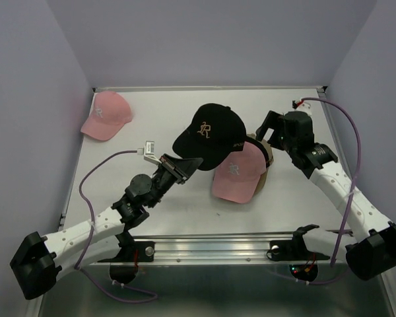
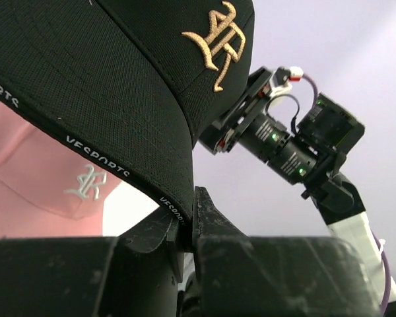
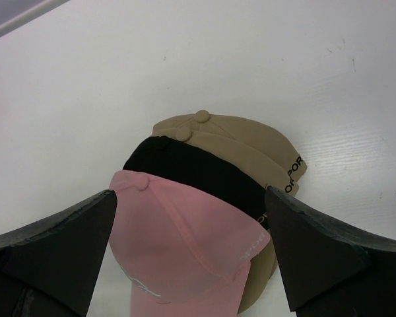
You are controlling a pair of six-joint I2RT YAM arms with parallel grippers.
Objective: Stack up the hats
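My left gripper (image 1: 178,166) is shut on the brim of a black hat (image 1: 208,135) with a gold "R" and holds it in the air, over the left edge of the stack. In the left wrist view the brim edge (image 2: 165,191) is pinched between the jaws. The stack has a pink hat (image 1: 237,173) on top, then a black hat (image 3: 198,172) and two tan hats (image 3: 244,142). My right gripper (image 3: 188,195) is open and empty, hovering above the back of the stack. A second pink hat (image 1: 105,115) lies alone at the back left.
A small white connector (image 1: 148,148) on the left arm's purple cable hangs over the table's middle. Purple walls enclose the white table (image 1: 185,211) on three sides. A metal rail (image 1: 211,246) runs along the near edge.
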